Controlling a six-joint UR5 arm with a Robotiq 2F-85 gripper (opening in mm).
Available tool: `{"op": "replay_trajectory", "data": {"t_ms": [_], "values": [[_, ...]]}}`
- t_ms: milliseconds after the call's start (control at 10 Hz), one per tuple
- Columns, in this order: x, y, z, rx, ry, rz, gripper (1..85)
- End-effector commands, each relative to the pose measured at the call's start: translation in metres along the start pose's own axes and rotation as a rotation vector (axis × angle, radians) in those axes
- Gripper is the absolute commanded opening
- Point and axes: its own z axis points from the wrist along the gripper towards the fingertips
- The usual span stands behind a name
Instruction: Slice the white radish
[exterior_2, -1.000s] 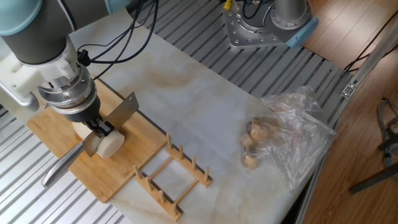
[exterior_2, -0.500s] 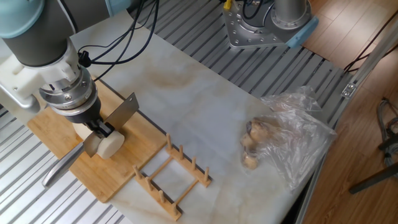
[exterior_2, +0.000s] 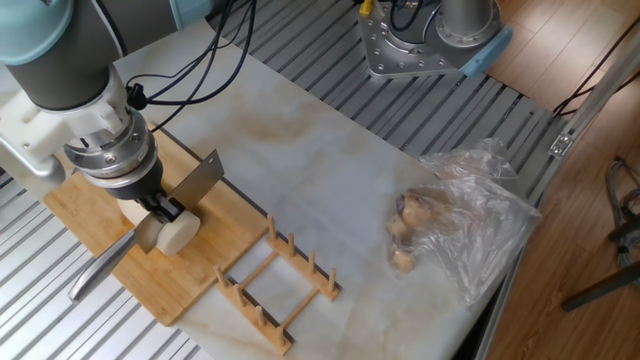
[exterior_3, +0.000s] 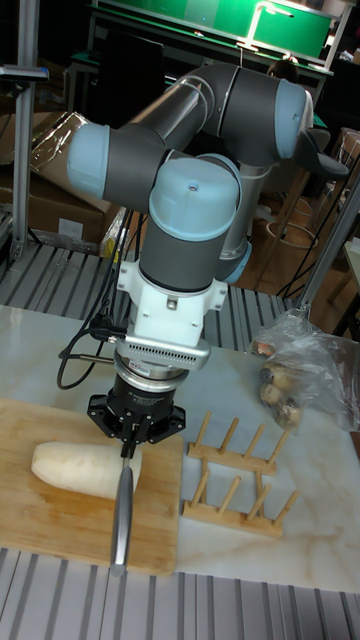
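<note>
The white radish (exterior_2: 178, 232) (exterior_3: 75, 468) lies on its side on the wooden cutting board (exterior_2: 215, 250) (exterior_3: 60, 520), a thick creamy cylinder in one piece. My gripper (exterior_2: 163, 208) (exterior_3: 128, 445) hangs right over its cut end and is shut on a metal knife (exterior_2: 198, 177) (exterior_3: 122, 515). The flat blade sticks up and to the right in the fixed view, while the long grey handle reaches towards the board's front edge. The knife crosses the radish near its right end. The gripper hides where the edge meets the radish.
A wooden slatted rack (exterior_2: 275, 290) (exterior_3: 235, 475) lies just right of the board. Further right, a clear plastic bag (exterior_2: 470, 215) (exterior_3: 310, 360) holds brownish lumps. A second arm's base (exterior_2: 430, 40) stands at the table's far side. Cables trail behind my arm.
</note>
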Motion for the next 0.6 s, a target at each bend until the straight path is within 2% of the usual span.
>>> {"op": "replay_trajectory", "data": {"t_ms": [0,500], "values": [[-0.0014,0.0022,-0.0002,-0.012,-0.004,0.006,1.3],[-0.0028,0.0024,0.0030,-0.012,-0.005,0.008,1.3]]}}
